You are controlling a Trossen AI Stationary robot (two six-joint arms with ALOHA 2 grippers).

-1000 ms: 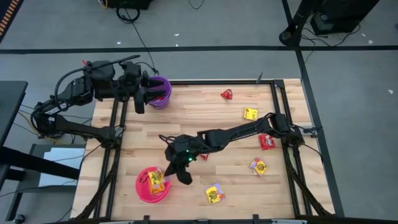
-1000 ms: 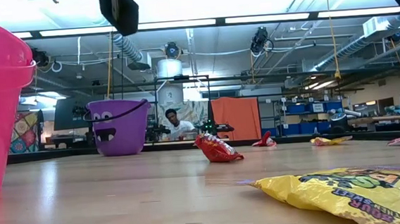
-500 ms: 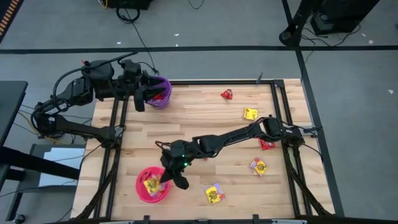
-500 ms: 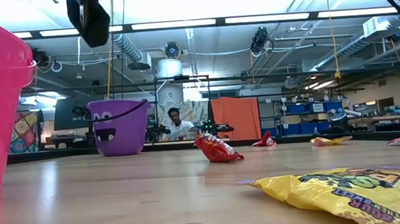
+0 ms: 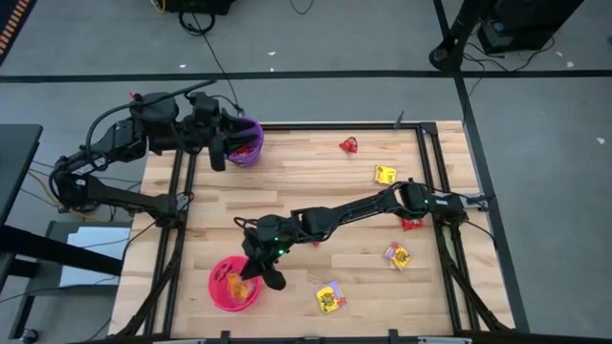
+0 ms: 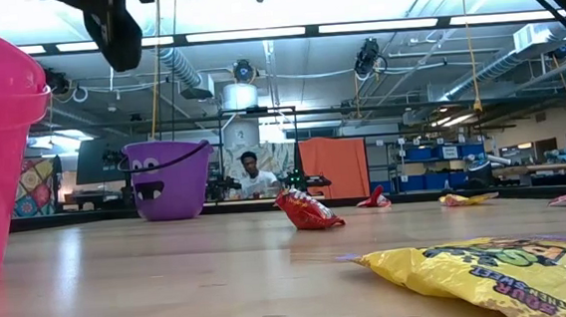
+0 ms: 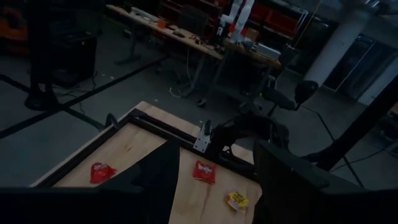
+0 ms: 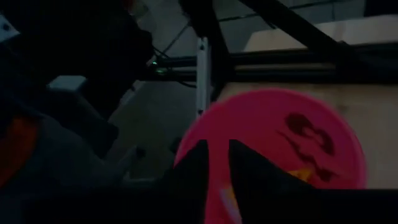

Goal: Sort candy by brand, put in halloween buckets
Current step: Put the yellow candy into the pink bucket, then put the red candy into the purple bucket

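Observation:
The pink bucket (image 5: 229,291) stands near the table's near-left corner with a yellow packet (image 5: 230,283) inside. My right gripper (image 5: 258,278) hangs over its right rim, fingers nearly together (image 8: 224,180); the bucket's mouth (image 8: 311,137) fills its wrist view. The purple bucket (image 5: 249,141) stands at the far-left corner holding a red packet (image 5: 251,149). My left gripper (image 5: 218,156) waits open (image 7: 217,180) beside it. Loose yellow packets (image 5: 330,298) (image 5: 396,255) (image 5: 384,174) and red ones (image 5: 349,145) (image 5: 411,223) lie flat on the wood. My right gripper points down over the pink bucket's rim. A pale sliver (image 8: 222,198) shows in the narrow gap between its fingers, which I take for the candy packet lying in the bucket. The fingers hide part of it.
The right arm (image 5: 363,205) stretches low across the table's middle from the right edge. A red packet (image 6: 307,209) and a yellow one (image 6: 491,276) show in the low view. A black frame rail (image 5: 182,182) runs along the left side. A person sits far behind the table (image 6: 252,173).
My right gripper has travelled toward the table's near-left corner, from beside the pink bucket to above its right rim. In the low view part of the arm has slid leftward at the top edge. The packets on the table have stayed put.

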